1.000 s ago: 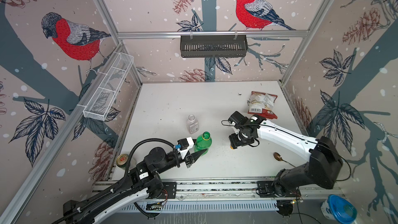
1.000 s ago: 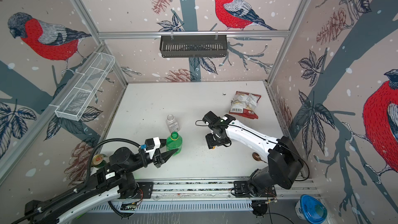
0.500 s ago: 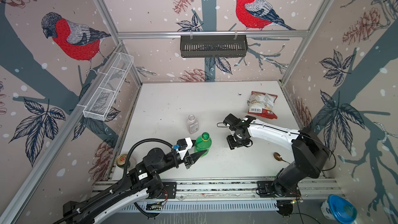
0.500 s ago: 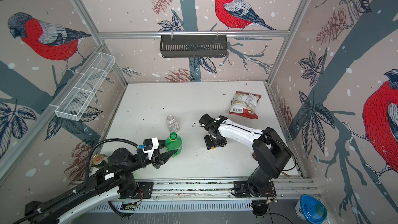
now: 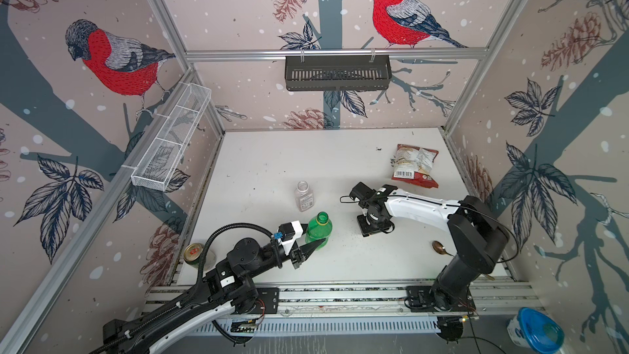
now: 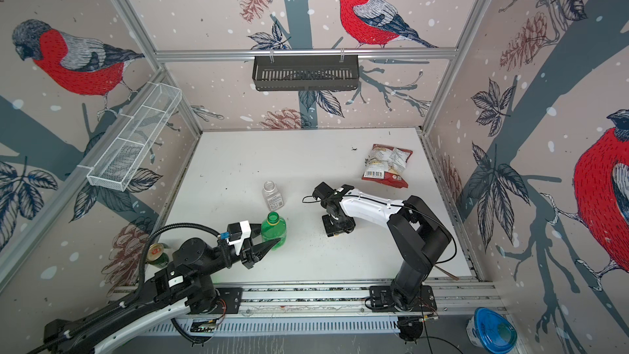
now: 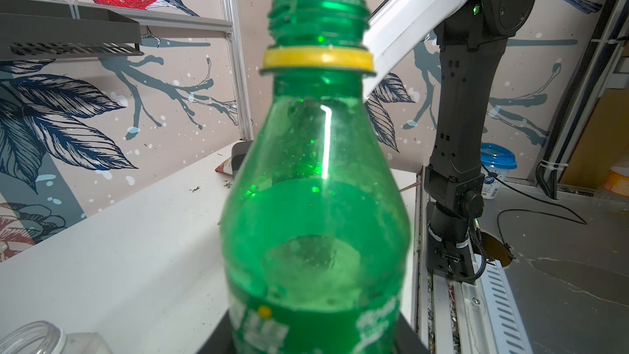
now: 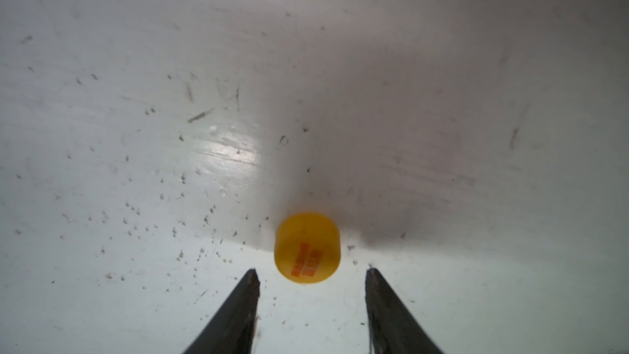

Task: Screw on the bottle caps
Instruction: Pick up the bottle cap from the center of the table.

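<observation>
Swinging its elbow inward over the last second, the right arm has kept its right gripper [image 8: 312, 271] low over the white tabletop [image 5: 272, 165], lower centre of a top view, its jaws narrowing yet still parted and empty. The left gripper [image 5: 315, 244] stays clamped low on the translucent green plastic bottle [image 5: 319, 226], upright, neck bare. Just above it in the frame stands the clear squarish plastic bottle [image 5: 304, 196], also uncapped. The small orange-yellow round screw cap [image 8: 307, 248] lies just past the fingertips, lower centre of the right wrist view, unpinched. Pickup looks imminent, with threading still ahead.
</observation>
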You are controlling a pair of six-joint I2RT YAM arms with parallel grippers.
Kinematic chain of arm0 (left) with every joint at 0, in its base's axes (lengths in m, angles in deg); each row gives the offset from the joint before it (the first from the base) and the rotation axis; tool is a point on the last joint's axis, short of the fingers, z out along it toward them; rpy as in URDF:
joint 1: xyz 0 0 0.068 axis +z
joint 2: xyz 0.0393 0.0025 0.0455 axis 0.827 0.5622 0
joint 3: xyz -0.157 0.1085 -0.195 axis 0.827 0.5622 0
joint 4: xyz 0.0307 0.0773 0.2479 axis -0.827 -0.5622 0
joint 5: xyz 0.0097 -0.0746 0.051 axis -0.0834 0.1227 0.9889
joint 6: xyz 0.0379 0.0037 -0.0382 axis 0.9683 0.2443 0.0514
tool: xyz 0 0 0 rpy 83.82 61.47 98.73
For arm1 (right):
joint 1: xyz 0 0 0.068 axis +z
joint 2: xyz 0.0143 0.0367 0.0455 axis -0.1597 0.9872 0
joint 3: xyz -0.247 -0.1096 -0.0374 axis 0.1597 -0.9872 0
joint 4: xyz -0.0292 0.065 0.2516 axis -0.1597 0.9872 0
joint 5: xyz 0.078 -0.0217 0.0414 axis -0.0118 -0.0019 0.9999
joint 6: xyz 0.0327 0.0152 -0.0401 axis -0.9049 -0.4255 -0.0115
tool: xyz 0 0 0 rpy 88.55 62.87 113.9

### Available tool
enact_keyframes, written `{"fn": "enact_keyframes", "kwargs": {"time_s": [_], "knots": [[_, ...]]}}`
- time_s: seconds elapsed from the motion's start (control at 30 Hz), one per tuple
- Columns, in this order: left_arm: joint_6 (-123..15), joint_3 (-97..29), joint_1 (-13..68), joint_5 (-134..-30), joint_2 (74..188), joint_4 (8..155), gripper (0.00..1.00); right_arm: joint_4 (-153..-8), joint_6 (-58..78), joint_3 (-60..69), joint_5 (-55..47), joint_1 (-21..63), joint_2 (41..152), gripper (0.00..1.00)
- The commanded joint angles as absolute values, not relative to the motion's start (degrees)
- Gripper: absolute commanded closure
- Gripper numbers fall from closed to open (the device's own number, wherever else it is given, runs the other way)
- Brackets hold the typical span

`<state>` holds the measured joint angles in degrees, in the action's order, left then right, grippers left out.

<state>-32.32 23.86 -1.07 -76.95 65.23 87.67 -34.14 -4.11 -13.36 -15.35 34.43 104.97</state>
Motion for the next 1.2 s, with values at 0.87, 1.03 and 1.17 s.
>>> {"fn": "enact_keyframes", "kwargs": {"time_s": [0.87,1.03,1.17], "knots": [[-31.7,25.1,-1.0,-75.8,64.0,90.4,0.69,-37.6,-6.4,-14.6,-17.4,34.8,106.5,0.6],[-31.7,25.2,-1.1,-75.7,64.0,90.3,0.69,-38.0,-6.4,-14.6,-17.4,34.9,106.7,0.6],[-31.6,25.2,-1.0,-75.9,64.1,90.3,0.7,-38.2,-6.4,-14.6,-17.5,34.8,106.7,0.6]]}}
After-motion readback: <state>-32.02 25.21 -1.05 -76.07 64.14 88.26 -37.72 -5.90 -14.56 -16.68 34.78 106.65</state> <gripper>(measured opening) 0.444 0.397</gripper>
